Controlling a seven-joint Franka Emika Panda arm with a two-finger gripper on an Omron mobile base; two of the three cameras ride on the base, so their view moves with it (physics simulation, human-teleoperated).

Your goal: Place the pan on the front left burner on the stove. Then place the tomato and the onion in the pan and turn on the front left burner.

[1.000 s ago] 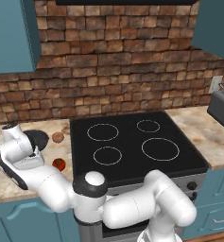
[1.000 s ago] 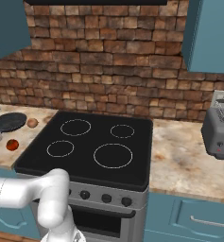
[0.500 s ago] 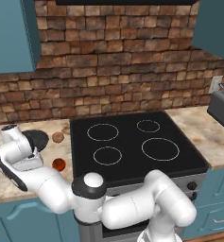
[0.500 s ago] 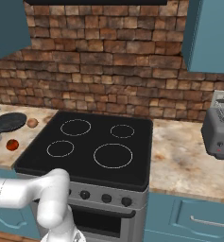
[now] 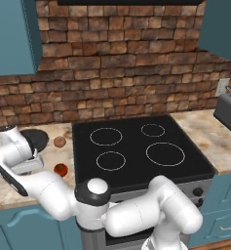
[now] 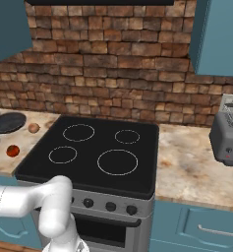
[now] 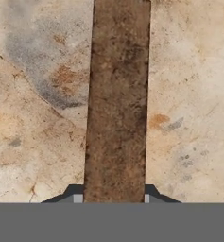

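Brown wooden handle [image 7: 117, 101] runs straight between my end effector [image 7: 111, 197] tips, which straddle it; they're clamped. The pan [image 5: 35, 138] is just above the worktop [image 5: 58, 157] left of the stove [image 5: 136, 149], onion [image 5: 60, 142] and tomato [image 5: 61, 170] beside it. Risk: long lever, so a loose grip lets the pan droop or twist on lift and knock the onion.

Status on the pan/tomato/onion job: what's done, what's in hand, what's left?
Done: nothing yet. The pan is just above the counter, off the stove.
In hand: the gripper holds the pan's wooden handle.
Left: move the pan to the front left burner, add the tomato and onion, turn the burner on.
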